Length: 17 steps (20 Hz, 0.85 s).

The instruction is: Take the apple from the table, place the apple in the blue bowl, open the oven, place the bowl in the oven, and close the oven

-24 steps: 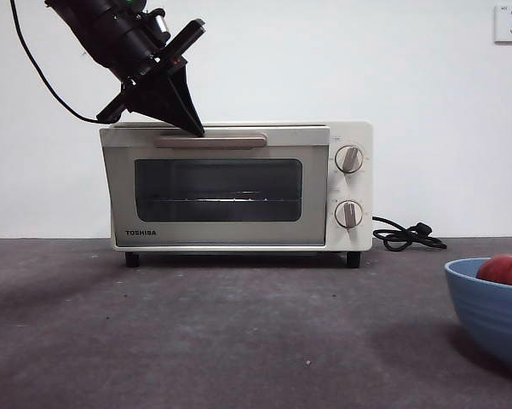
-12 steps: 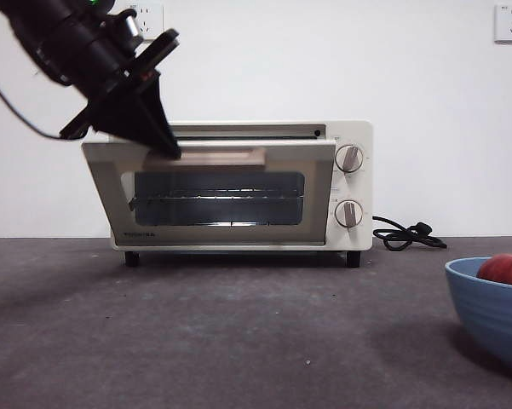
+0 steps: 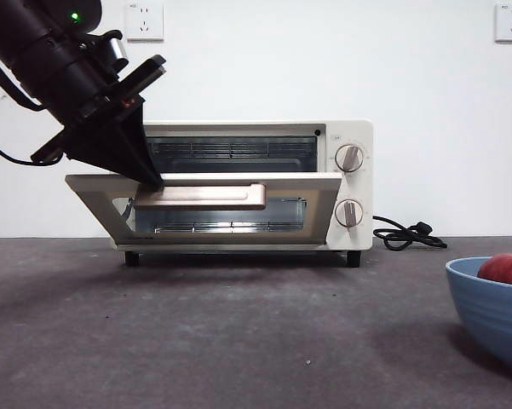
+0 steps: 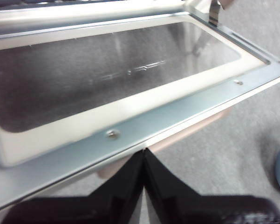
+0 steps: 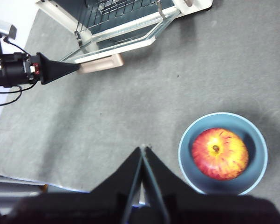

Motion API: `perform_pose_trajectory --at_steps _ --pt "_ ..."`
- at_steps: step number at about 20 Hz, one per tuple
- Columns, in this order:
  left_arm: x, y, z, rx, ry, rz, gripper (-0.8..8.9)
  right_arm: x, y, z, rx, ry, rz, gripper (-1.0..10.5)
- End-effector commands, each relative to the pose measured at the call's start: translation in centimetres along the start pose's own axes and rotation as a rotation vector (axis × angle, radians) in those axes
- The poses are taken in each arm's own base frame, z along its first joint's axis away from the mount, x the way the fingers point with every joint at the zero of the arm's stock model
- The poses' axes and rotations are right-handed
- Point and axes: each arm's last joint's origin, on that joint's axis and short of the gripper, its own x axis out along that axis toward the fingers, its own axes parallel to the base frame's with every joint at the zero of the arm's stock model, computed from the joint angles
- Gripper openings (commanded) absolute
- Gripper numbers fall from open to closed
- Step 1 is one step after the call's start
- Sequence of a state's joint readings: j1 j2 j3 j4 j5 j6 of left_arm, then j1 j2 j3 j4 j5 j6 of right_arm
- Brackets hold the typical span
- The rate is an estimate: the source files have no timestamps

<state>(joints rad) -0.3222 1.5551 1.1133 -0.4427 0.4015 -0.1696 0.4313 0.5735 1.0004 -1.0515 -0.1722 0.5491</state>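
The oven (image 3: 364, 183) stands at the back of the table (image 3: 238, 341), its glass door (image 3: 319, 209) tilted roughly halfway down. My left gripper (image 3: 153, 181) is shut, its tip pressed on the door's top edge just above the tan handle (image 3: 200, 196). The left wrist view shows the shut jaws (image 4: 144, 153) against that edge (image 4: 177, 121). The apple (image 5: 219, 154) lies in the blue bowl (image 5: 186, 140), which sits at the front right (image 3: 494, 315). My right gripper (image 5: 143, 148) hovers shut above the table beside the bowl, holding nothing.
A black cord (image 3: 405, 236) lies coiled to the right of the oven. Wire racks (image 3: 230, 152) show inside the open cavity. Wall sockets (image 3: 145, 19) are on the white wall behind.
The oven door has swung from closed to about half open. My left gripper has moved down and to the left with the door's top edge. Bowl and apple have stayed put.
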Motion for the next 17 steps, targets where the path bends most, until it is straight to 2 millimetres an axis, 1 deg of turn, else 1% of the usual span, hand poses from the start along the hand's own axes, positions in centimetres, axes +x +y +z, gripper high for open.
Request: perform_pose_trajectory --at_steps 1,6,9,11,14,17 --pt "0.8 -0.5 -0.7 0.010 0.014 -0.003 -0.06 -0.1 0.0 0.0 -0.012 -0.008 0.000 0.0" --pt "1.6 -1.3 -1.6 0.031 0.033 0.000 -0.06 -0.1 0.0 0.0 -0.014 -0.010 -0.003 0.0" --pt "1.8 -2.0 -1.9 0.045 0.051 -0.013 -0.06 -0.1 -0.1 0.1 -0.023 -0.022 -0.026 0.0" --pt "1.6 -2.7 -2.2 0.060 0.068 -0.022 -0.06 -0.1 -0.2 0.0 -0.019 -0.016 -0.047 0.0" --pt "0.3 -4.3 -2.4 0.103 0.057 -0.049 -0.06 0.3 -0.5 -0.4 -0.007 0.046 -0.111 0.0" --pt "-2.1 -5.9 -2.6 0.140 0.018 -0.076 -0.06 1.3 -1.0 -0.5 -0.006 0.134 -0.243 0.0"
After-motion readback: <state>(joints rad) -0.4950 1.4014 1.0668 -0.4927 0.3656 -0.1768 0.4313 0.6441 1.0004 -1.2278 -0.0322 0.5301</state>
